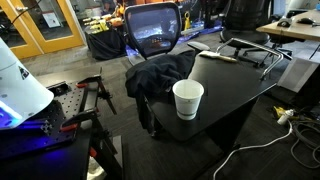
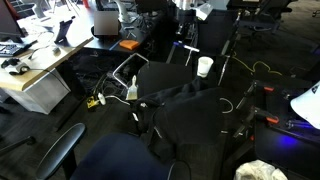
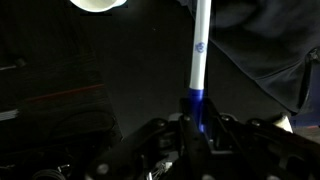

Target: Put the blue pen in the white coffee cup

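In the wrist view my gripper (image 3: 197, 122) is shut on the blue pen (image 3: 199, 60). The pen is blue at the jaws, with a pale shaft pointing away from them. The white coffee cup's rim (image 3: 97, 4) shows at the top edge, left of the pen's line. In both exterior views the cup (image 1: 187, 98) (image 2: 204, 67) stands upright on the black table (image 1: 235, 85). I can make out the gripper in the second exterior view.
A dark cloth (image 1: 160, 75) lies on the table behind the cup, in front of a black office chair (image 1: 152, 30). A pale tan pen (image 1: 222, 57) lies at the table's far side. Cables run on the floor (image 1: 270, 140). A wooden desk (image 2: 40, 70) stands apart.
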You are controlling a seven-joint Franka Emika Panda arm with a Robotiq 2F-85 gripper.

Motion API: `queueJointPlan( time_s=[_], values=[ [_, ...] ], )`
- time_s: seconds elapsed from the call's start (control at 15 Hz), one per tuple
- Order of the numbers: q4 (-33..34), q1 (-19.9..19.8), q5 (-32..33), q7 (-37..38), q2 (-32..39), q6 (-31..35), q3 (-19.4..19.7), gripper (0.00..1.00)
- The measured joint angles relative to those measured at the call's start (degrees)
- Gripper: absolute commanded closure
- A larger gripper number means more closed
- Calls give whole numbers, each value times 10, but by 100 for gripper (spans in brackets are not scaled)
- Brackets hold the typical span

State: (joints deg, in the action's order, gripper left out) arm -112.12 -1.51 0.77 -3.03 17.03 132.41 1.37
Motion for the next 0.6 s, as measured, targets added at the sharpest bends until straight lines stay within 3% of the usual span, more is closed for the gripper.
queueJointPlan(
  time_s=[0.07, 0.33, 0.6],
  values=[
    [0, 0, 0, 0, 0, 0, 0, 96],
    [0, 0, 5, 16, 2, 4, 1, 96],
    [-10, 11, 48, 119, 6, 65, 16, 96]
  ],
)
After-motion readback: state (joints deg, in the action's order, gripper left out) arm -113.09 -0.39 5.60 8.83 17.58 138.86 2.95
